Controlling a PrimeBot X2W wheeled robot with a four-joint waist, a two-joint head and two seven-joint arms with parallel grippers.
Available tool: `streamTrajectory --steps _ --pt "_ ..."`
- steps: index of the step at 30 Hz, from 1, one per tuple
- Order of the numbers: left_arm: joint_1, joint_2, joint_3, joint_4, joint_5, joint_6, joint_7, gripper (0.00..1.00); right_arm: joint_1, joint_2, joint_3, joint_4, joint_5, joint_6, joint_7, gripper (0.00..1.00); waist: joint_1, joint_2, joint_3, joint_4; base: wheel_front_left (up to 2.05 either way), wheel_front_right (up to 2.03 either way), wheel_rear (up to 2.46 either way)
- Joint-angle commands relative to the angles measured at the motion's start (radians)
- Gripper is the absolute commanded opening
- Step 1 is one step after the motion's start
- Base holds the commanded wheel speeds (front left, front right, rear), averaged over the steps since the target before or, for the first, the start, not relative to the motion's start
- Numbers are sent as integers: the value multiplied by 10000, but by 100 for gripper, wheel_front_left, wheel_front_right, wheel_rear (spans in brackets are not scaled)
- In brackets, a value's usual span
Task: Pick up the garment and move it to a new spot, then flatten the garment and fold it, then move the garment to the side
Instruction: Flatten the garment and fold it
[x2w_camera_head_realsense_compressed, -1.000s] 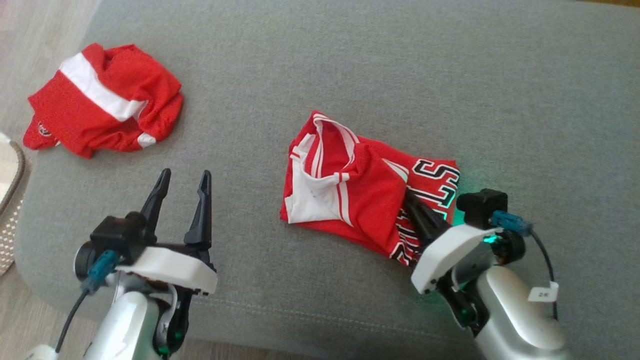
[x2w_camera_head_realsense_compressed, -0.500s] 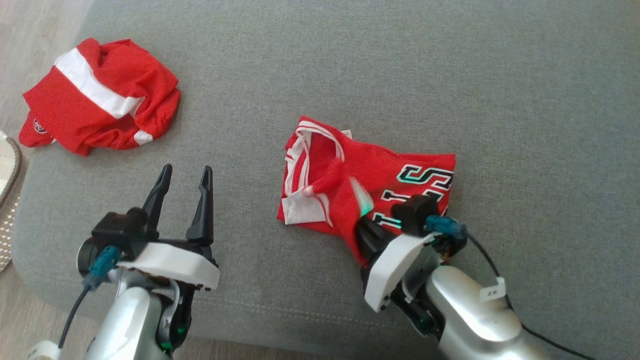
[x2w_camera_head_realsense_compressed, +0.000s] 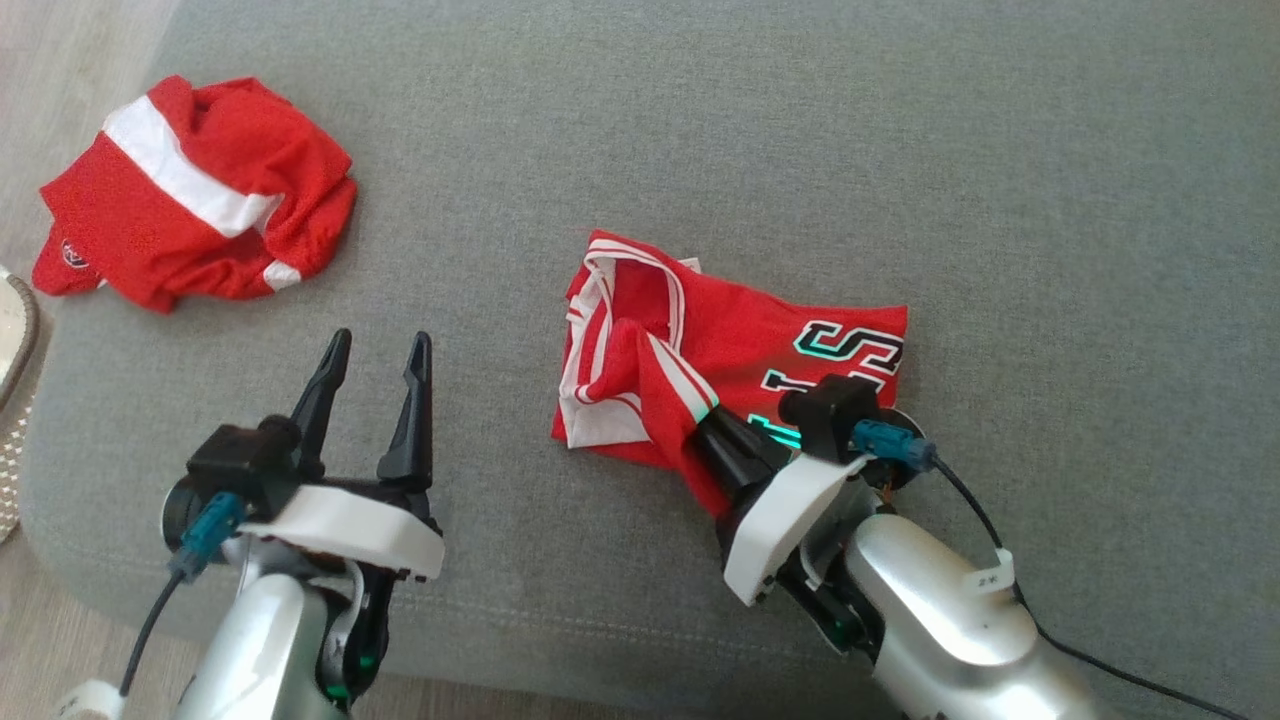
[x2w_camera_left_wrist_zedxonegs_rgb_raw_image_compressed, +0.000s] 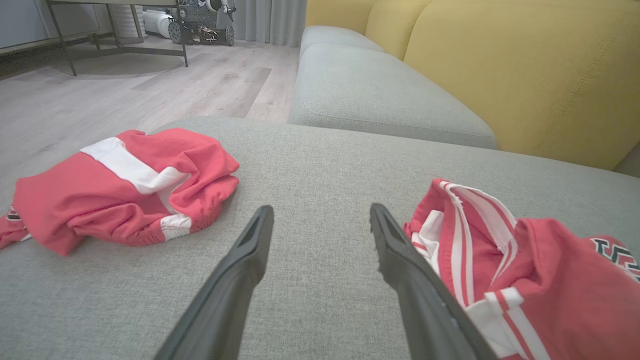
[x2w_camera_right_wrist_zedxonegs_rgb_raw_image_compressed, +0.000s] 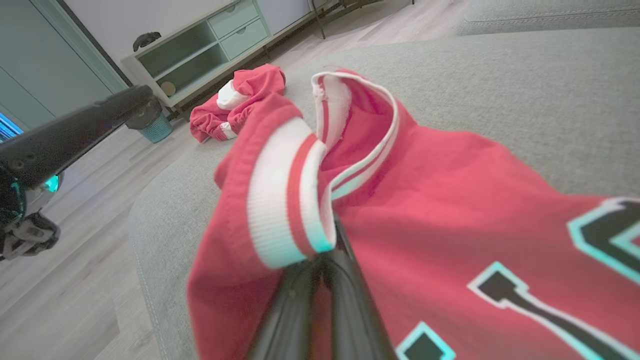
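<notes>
The garment (x2w_camera_head_realsense_compressed: 740, 335), a red jersey with white-striped trim and black lettering, lies crumpled in the middle of the grey sofa cushion (x2w_camera_head_realsense_compressed: 700, 130). My right gripper (x2w_camera_head_realsense_compressed: 708, 428) is shut on a striped hem at the garment's near edge, and red cloth drapes over the fingers. In the right wrist view the shut fingers (x2w_camera_right_wrist_zedxonegs_rgb_raw_image_compressed: 327, 280) pinch the fold of the garment (x2w_camera_right_wrist_zedxonegs_rgb_raw_image_compressed: 450, 200) below the trim. My left gripper (x2w_camera_head_realsense_compressed: 380, 345) stands open and holds nothing, left of the garment. In the left wrist view it (x2w_camera_left_wrist_zedxonegs_rgb_raw_image_compressed: 320, 215) hovers over bare cushion with the garment (x2w_camera_left_wrist_zedxonegs_rgb_raw_image_compressed: 550, 280) at its right.
A second red garment with a white band (x2w_camera_head_realsense_compressed: 190, 190) lies bunched at the cushion's far left. A woven basket (x2w_camera_head_realsense_compressed: 12, 400) stands on the floor past the left edge. The cushion's front edge (x2w_camera_head_realsense_compressed: 560, 650) runs beneath both arms. A yellow backrest (x2w_camera_left_wrist_zedxonegs_rgb_raw_image_compressed: 500, 65) rises behind.
My right gripper has moved left while shut on the garment, dragging a fold over and uncovering more of the red cloth beside the lettering. The left gripper has stayed open in place.
</notes>
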Motion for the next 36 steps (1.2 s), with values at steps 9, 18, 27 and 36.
streamTrajectory --steps 9,18,27,36 --pt "-423 51 494 -283 149 -62 -123 100 -258 171 413 -647 112 -7 -236 0 0 0 -66 -1 0 0 0" --pt "-311 5 580 -267 194 -73 -123 100 -179 171 147 -1068 104 -7 -310 0 0 0 -244 -59 0 0 0" --pt "11 114 658 -233 246 23 -124 100 584 170 -2437 -1826 -730 -7 -385 0 0 0 -817 -431 0 0 0" --pt "294 380 725 -470 253 153 -46 100 2222 69 -5817 -3628 -2228 -7 320 100 0 0 -1348 -904 0 0 0"
